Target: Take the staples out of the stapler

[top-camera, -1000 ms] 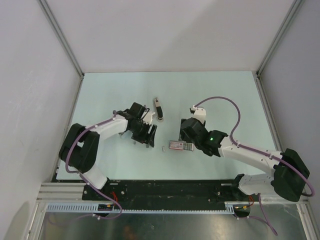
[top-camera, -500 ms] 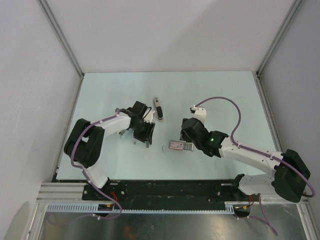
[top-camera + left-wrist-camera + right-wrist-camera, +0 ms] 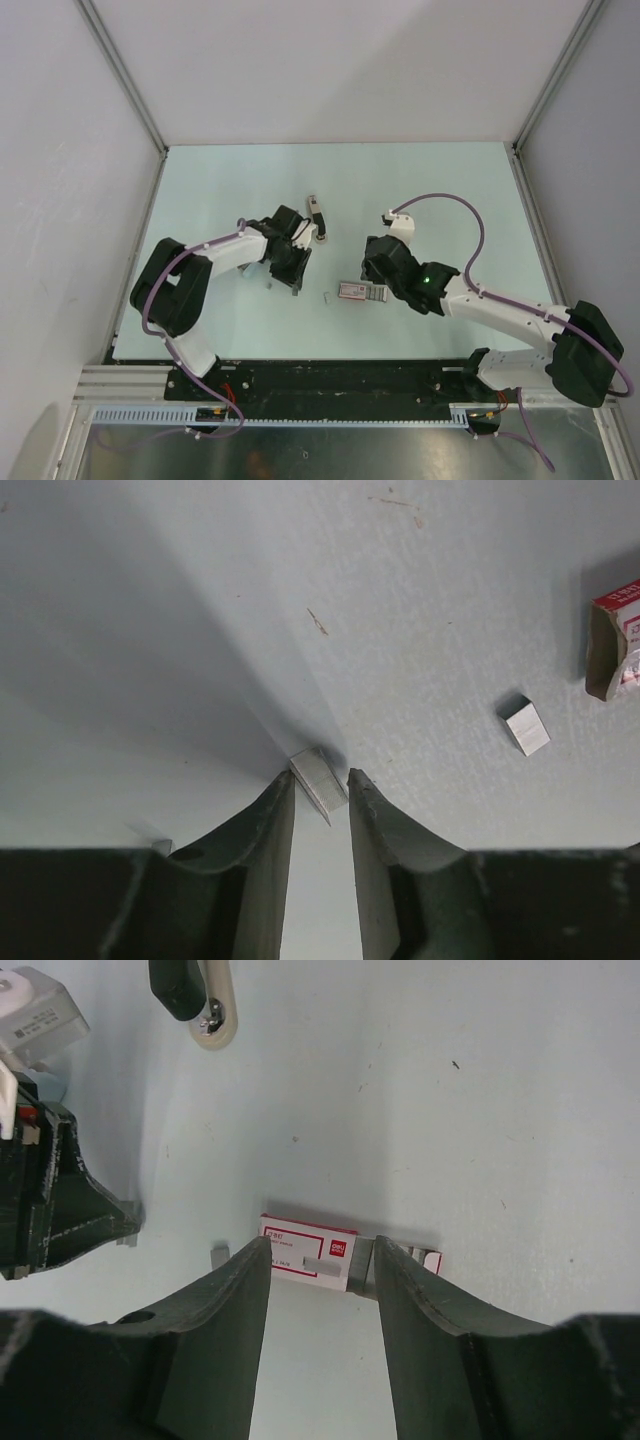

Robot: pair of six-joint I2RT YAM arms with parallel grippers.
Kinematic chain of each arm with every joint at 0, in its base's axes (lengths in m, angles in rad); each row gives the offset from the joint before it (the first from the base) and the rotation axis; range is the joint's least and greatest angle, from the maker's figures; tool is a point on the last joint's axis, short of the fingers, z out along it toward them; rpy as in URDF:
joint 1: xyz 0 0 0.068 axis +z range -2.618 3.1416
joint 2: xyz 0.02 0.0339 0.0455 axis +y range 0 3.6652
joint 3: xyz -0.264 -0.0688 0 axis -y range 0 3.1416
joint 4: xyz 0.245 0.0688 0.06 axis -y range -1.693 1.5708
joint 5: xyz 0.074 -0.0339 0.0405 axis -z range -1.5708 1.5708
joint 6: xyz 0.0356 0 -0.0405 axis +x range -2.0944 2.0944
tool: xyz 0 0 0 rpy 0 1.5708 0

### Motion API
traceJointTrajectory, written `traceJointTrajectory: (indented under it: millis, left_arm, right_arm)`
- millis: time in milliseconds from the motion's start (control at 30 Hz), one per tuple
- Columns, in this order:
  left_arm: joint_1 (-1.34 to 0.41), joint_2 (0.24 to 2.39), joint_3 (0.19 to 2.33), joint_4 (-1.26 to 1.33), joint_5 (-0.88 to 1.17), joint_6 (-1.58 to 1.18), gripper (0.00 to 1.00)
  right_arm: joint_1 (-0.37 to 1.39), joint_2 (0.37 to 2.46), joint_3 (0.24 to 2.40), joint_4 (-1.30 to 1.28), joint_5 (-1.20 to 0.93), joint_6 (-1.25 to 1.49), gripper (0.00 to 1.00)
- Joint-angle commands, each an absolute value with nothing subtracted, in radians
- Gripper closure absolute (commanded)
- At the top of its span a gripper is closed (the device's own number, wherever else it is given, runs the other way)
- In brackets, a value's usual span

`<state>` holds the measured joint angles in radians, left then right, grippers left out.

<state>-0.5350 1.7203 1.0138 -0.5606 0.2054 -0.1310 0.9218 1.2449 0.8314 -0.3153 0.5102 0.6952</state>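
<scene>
Fingers of L gripper [image 3: 320, 776] pinch a small staple strip [image 3: 321, 787] down on the table [image 3: 430, 180]. 2nd strip [image 3: 524, 725] lies loose near it, btwn it & the staple box [image 3: 612, 640]. R gripper [image 3: 320, 1260] is open, tips just by that box. Table is pale green w/ white walls [image 3: 330, 70] all round. Stapler [image 3: 318, 222] lies just past L gripper, on the far side.
</scene>
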Motion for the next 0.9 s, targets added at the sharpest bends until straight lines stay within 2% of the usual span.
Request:
traceJointTrajectory:
  millis: [0, 267, 433, 533, 733, 867]
  left_arm:
    - [-0.556, 1.728, 1.015, -0.560, 0.155, -0.145, 0.67]
    - [-0.557, 1.671, 1.031, -0.560, 0.183, -0.133, 0.82]
    - [-0.554, 1.608, 1.074, -0.568, 0.290, -0.115, 0.84]
    - [-0.524, 1.567, 1.130, -0.573, 0.404, -0.110, 0.84]
    - [-0.407, 1.534, 1.331, -0.576, 0.770, -0.191, 0.86]
    - [-0.374, 1.505, 1.445, -0.569, 0.911, -0.240, 0.85]
  right_arm:
    - [0.922, 1.196, 0.827, -0.297, 0.537, 0.693, 0.50]
    - [0.913, 1.187, 0.828, -0.283, 0.520, 0.681, 0.50]
    - [0.889, 1.168, 0.828, -0.246, 0.439, 0.662, 0.50]
    - [0.867, 1.137, 0.828, -0.189, 0.327, 0.631, 0.46]
    - [0.795, 1.078, 0.828, -0.045, 0.040, 0.602, 0.34]
    - [0.763, 1.072, 0.831, 0.061, -0.112, 0.593, 0.26]
